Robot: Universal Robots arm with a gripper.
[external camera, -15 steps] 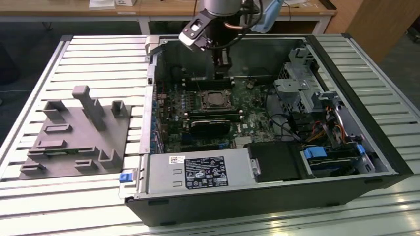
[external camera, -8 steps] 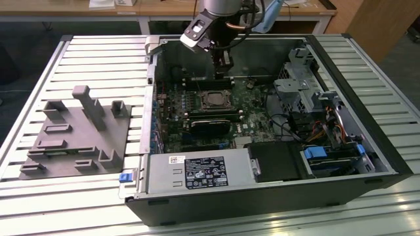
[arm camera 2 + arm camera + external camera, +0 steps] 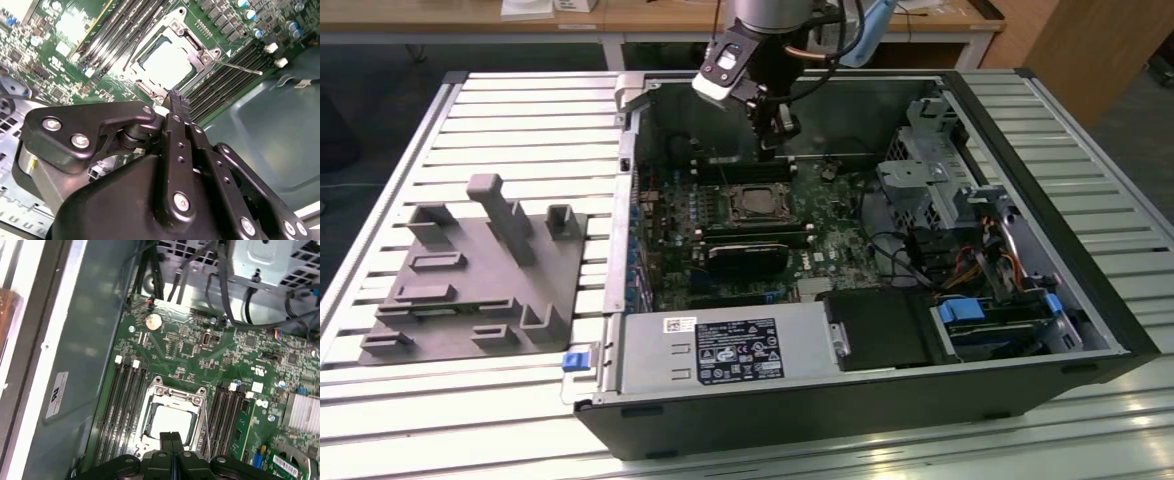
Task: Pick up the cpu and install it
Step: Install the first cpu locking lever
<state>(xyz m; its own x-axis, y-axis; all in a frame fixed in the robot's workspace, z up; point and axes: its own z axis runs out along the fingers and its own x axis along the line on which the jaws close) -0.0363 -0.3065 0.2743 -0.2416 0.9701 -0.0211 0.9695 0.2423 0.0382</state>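
Black 2-finger hand (image 3: 172, 437) is seen with fingers pressed together, nothing gripped, poised just above the metal-framed socket (image 3: 172, 417) on the green motherboard (image 3: 200, 355). Small square silver-topped cpu (image 3: 167, 64) is seated flat inside that socket, inside the open black computer case (image 3: 854, 400) on the slatted table (image 3: 494, 110).

A bench (image 3: 520, 120) of pale metal slats fills most of the exterior view, shining under even overhead light. Behind it stands a wooden table (image 3: 654, 18) with white legs. Dark floor (image 3: 374, 90) shows beneath that table, and a wooden panel (image 3: 1081, 40) rises at the exterior view's right.
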